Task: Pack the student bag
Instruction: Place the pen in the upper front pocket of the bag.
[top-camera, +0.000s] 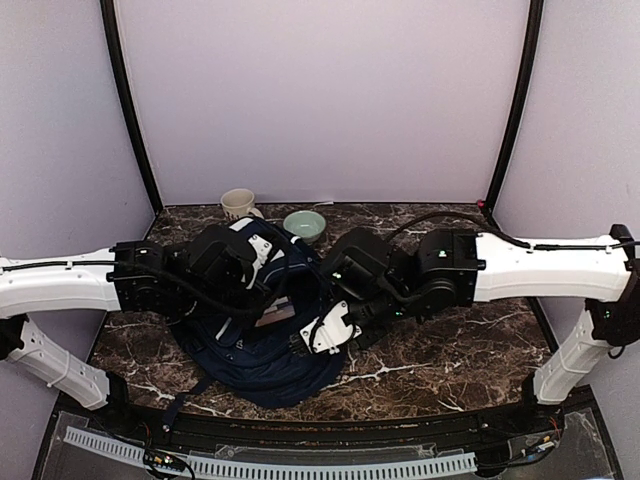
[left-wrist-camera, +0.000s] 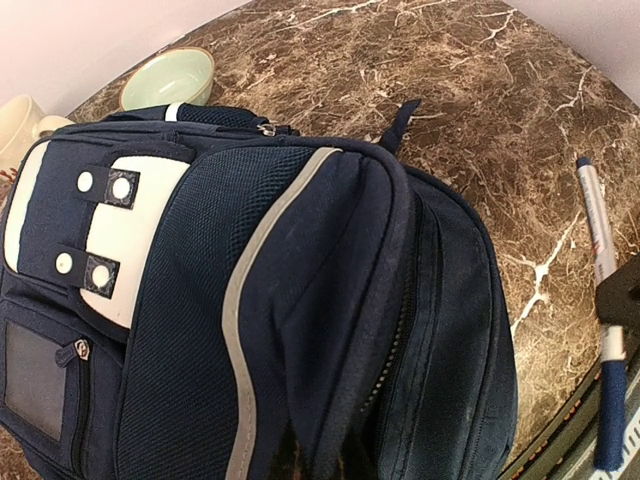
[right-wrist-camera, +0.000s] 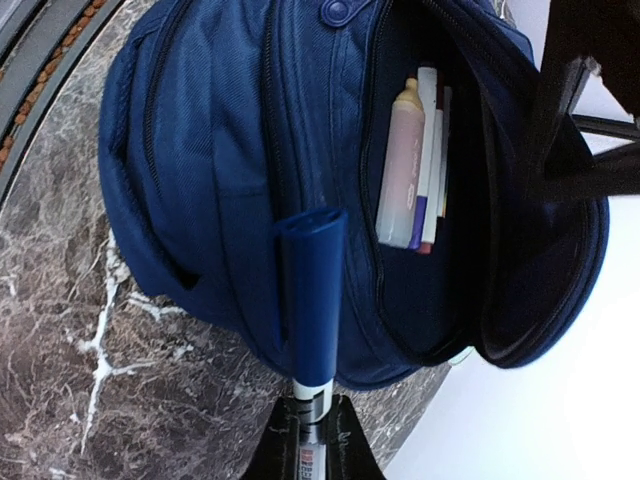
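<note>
The student bag (top-camera: 262, 352), navy with white patches and a pale stripe, lies on the left half of the marble table. My left gripper (left-wrist-camera: 320, 455) is shut on a fold of its fabric beside the zip, holding that edge up. The bag's main compartment (right-wrist-camera: 430, 270) gapes open, and several pens and a pale tube (right-wrist-camera: 408, 160) lie inside. My right gripper (right-wrist-camera: 315, 437) is shut on a white marker with a blue cap (right-wrist-camera: 314, 290). The cap points at the bag, just left of the opening. The same marker (left-wrist-camera: 600, 270) shows at the right of the left wrist view.
A cream mug (top-camera: 238, 204) and a pale green bowl (top-camera: 304, 224) stand behind the bag near the back wall. Both arms reach in over the bag from the sides. A grey cable track (top-camera: 270, 465) runs along the table's near edge.
</note>
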